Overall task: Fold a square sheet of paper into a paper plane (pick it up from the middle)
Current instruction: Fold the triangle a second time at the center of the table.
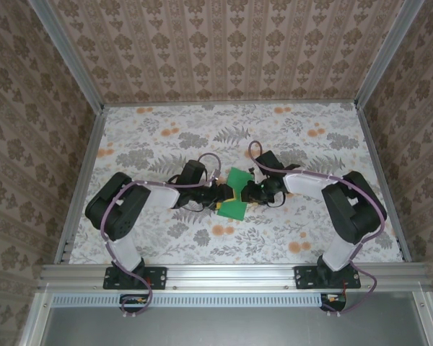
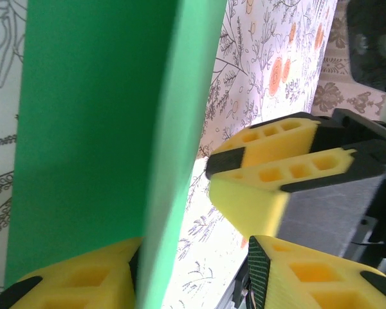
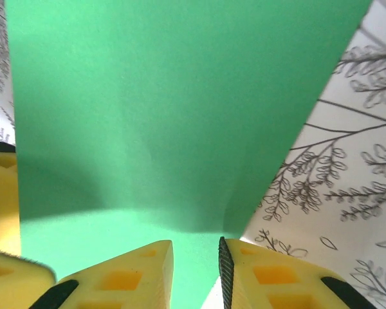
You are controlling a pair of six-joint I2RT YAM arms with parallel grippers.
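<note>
Green is the sheet of paper, and it is in the middle of the desk, between the two arms. From above it looks like a bow tie. It is wide at the far end, wide at the near end, and thin in the middle where the arms meet. The left arm comes in from the left. The right arm comes in from the right.

The left fingers are yellow with black tips. They are spread apart. One finger is just beside the paper. The other one is off to the side, with a gap between it and the paper. They are not squeezing it.

The right fingers are yellow too. They are part open, with a small gap between them, so they are not holding the paper yet. In the left arm's camera the paper is bent along a fold that runs down its length. There the tips of the right fingers meet the paper's edge. It is hard to tell if the paper touches the desk.

The desk has a white cloth on it, with grey leaves and orange flowers. Brown walls with a flower pattern stand at the left, right and far sides.
</note>
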